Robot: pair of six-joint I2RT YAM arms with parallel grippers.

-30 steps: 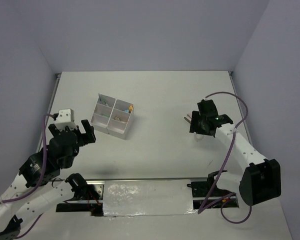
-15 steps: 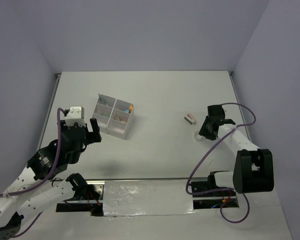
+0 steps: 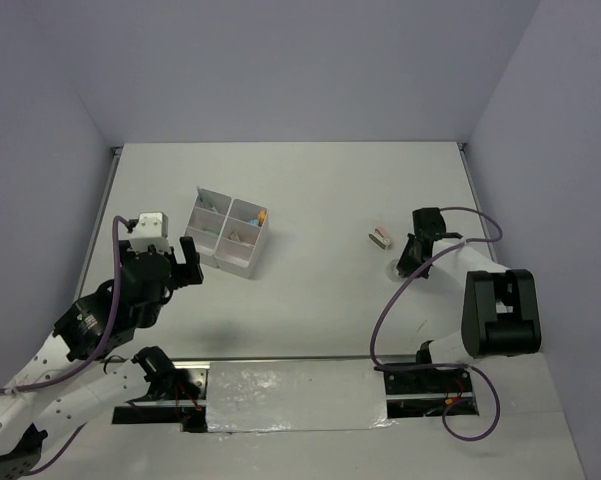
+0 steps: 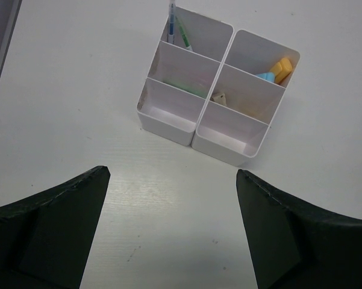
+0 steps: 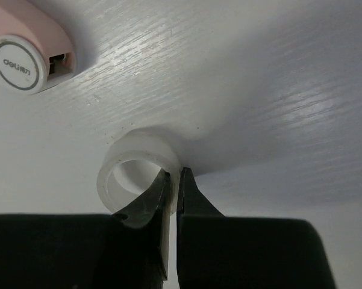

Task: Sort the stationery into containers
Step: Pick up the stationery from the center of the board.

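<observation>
A clear tape ring (image 5: pixel 135 171) lies on the white table, seen small in the top view as the tape ring (image 3: pixel 393 270). My right gripper (image 5: pixel 174 180) is shut on its wall, one finger inside the ring and one outside; in the top view the right gripper (image 3: pixel 410 260) stands low at the right. A pink and white stationery piece (image 5: pixel 24 54) lies just beyond it, also the pink piece (image 3: pixel 380 237). The whitish divided container (image 4: pixel 168 126) holds a thin pen (image 4: pixel 171 21), a green item (image 4: pixel 184 89), a tan eraser (image 4: pixel 218 96) and an orange-yellow marker (image 4: pixel 282 67). My left gripper (image 4: pixel 171 229) hangs open and empty in front of the container (image 3: pixel 235 262).
The two nearest compartments of the container hold nothing. A purple cable (image 3: pixel 385 310) loops from the right arm toward its base. A shiny strip (image 3: pixel 290 395) runs along the near table edge between the bases. Walls close the table at the left, back and right.
My right gripper has shut on the tape ring's wall, and the arm has drawn in lower over it. The left arm shifted slightly toward the container, then held still, open.
</observation>
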